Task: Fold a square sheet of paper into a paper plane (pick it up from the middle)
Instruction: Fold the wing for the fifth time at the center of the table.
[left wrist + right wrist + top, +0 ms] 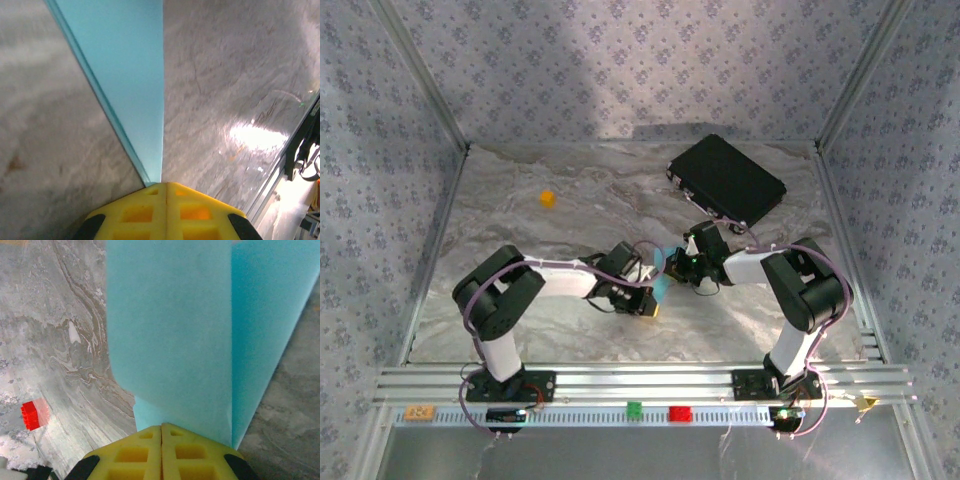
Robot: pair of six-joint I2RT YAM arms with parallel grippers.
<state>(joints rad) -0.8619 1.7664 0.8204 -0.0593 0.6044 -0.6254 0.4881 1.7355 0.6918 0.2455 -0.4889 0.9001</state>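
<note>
left gripper: jaws pinch paper sheet edge
right gripper: jaws pinch paper sheet too, likely steadying it for creasing

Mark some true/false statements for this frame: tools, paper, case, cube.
1. The left tool and right tool are both shut on the blue paper. True.
2. The black case sits at the near left of the table. False: it is at the far right.
3. The orange cube rests on the black case. False: it lies apart from it, on the table at the far left.
4. A red block shows left of the paper in the right wrist view. True.
</note>
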